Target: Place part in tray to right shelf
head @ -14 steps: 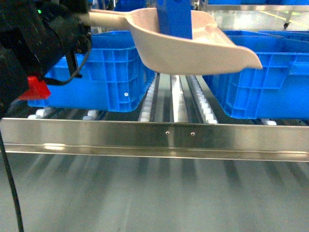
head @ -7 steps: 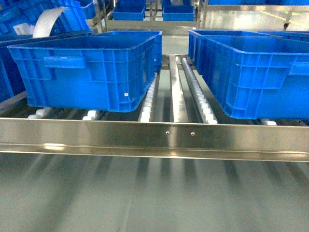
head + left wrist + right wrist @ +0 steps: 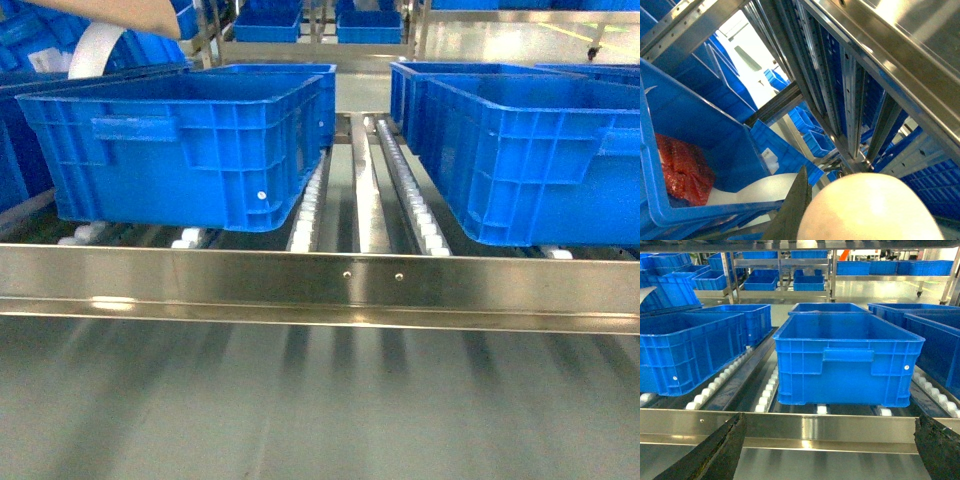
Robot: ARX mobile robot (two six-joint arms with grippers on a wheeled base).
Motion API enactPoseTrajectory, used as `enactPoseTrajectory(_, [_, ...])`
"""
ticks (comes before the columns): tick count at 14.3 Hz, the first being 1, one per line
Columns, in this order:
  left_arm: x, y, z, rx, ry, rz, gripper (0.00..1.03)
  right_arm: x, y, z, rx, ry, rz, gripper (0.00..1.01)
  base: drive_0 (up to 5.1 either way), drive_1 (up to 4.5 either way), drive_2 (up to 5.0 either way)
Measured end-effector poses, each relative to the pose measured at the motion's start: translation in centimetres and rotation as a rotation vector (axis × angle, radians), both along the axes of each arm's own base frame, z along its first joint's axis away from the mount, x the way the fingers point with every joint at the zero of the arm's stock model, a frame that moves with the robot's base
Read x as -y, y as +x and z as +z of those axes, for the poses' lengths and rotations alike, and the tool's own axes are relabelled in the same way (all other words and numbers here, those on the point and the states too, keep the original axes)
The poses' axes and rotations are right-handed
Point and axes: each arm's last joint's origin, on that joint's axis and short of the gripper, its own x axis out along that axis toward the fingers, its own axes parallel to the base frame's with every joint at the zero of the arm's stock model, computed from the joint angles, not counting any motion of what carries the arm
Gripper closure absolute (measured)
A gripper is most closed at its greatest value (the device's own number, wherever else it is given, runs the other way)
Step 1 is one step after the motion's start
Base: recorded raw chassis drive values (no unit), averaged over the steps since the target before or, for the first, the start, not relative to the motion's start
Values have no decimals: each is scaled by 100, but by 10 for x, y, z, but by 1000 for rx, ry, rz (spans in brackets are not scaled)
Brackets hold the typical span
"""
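From my head camera I see only a sliver of the tray (image 3: 110,14) at the top left, above the left crate (image 3: 190,150); the part is out of sight. The right shelf (image 3: 320,285) lies ahead. My right gripper (image 3: 827,450) is spread wide, empty. The left one is nearly closed on the tray; the tray's pale end shows low in its view.

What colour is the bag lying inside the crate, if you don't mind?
Red bag, seen best in the left wrist view.
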Motion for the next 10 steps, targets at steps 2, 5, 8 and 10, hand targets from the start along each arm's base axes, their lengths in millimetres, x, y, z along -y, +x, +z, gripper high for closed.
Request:
enactPoseTrajectory(2, [2,2,-3,-37,29,0,91,0,0,0,0,0,0,3,0,0,0])
enactPoseTrajectory(5, [3,3,-3,-37,32,-18,91,0,0,0,0,0,0,3,0,0,0])
enactPoseTrajectory(8, [9,6,4,41,46,-88,91,0,0,0,0,0,0,3,0,0,0])
enactPoseTrajectory(10, [20,13,11,177,66,-198,91,0,0,0,0,0,0,3,0,0,0])
